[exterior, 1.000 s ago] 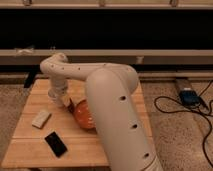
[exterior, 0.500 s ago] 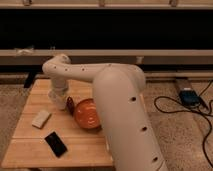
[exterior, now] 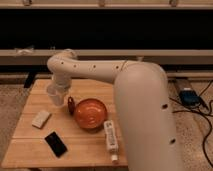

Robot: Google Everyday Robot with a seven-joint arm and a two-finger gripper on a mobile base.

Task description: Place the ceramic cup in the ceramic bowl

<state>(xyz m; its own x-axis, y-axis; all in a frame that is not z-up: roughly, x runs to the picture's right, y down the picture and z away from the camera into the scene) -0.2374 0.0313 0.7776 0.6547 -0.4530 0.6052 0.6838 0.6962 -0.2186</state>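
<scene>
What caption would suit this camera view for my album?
Robot arm's gripper at the ceramic cup, beside the ceramic bowl on the wooden table.

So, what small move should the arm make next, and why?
Probably move the gripper rightward in the view, toward the ceramic bowl. The ceramic cup is at the gripper, left of the bowl and not over it, and the bowl looks empty. A small dark red object stands between them, so passing above it seems safer.
</scene>
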